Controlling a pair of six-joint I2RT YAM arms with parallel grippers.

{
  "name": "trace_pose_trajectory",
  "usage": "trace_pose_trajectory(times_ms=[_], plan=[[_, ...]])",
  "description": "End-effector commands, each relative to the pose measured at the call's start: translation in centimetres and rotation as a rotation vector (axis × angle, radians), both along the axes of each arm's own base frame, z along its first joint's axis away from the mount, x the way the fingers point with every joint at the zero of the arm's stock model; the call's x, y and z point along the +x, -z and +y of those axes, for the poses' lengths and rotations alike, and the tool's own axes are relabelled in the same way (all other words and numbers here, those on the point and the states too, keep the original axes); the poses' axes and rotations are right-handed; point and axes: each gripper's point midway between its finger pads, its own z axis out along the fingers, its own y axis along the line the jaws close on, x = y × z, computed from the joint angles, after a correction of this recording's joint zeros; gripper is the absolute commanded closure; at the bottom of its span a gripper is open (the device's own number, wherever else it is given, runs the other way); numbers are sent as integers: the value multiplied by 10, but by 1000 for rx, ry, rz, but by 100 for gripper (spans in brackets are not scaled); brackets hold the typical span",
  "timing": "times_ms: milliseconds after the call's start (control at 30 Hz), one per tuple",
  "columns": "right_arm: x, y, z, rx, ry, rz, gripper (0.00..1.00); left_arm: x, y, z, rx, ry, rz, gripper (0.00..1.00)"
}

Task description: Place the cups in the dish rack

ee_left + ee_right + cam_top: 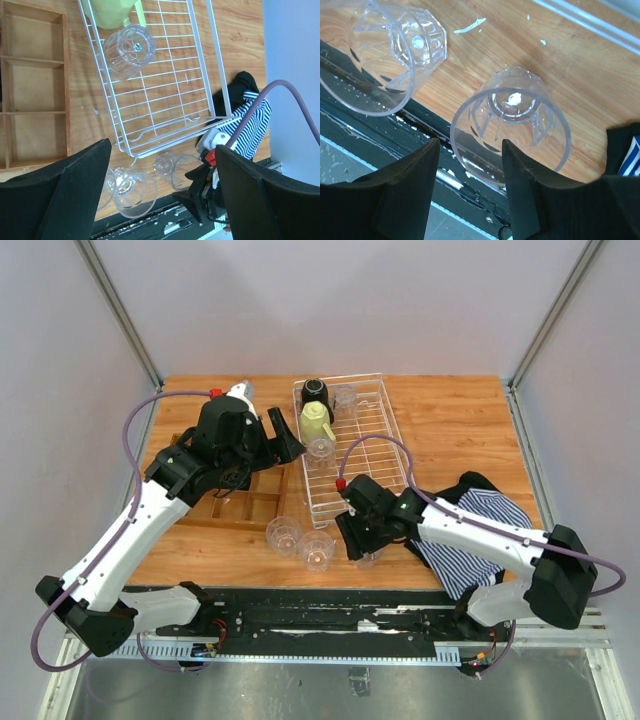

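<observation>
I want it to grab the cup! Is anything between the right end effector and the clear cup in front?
Nothing visible does. The open right end effector faces the clear tumbler directly; the other tumbler stands aside.

Bright, even light fills the overhead view, and the shadows under the arms lie soft on the table [450, 410]. In the left wrist view the left arm's fingers [65, 195] are flat black and soft-edged, while the rack [165, 100] beyond them is sharp. The right arm's fingers [395, 195] are likewise dark and blurred. Just beyond them a tumbler [512, 125] is crisp, with a white glint on its base. A second tumbler [395, 45] to their left glints too.
</observation>
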Motion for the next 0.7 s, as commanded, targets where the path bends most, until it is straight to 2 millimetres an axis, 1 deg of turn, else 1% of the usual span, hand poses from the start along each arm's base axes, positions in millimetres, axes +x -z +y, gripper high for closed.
trace_pose_trajectory(times_ms=[0, 167, 300, 400, 500, 533, 600, 667], plan=[[8, 1, 13, 10, 12, -24, 47, -2, -4, 7, 4, 6, -12, 11], [13, 13, 15, -29, 4, -26, 53, -1, -5, 13, 9, -5, -11, 10], [15, 22, 13, -55, 1, -23, 73, -2, -5, 16, 3, -13, -7, 9], [13, 22, 9, -64, 7, -25, 87, -1, -6, 17, -3, -17, -3, 9], [9, 14, 2, -67, 12, -27, 97, -2, -2, 12, -17, 5, 8, 9], [8, 11, -2, -71, 14, -27, 99, -2, -1, 9, -26, 17, 14, 8], [4, -3, -8, -65, 19, -31, 99, -3, 1, 1, -52, 50, 22, 7], [-3, -21, -14, -48, 22, -30, 99, -4, 4, -7, -90, 80, 32, 5]])
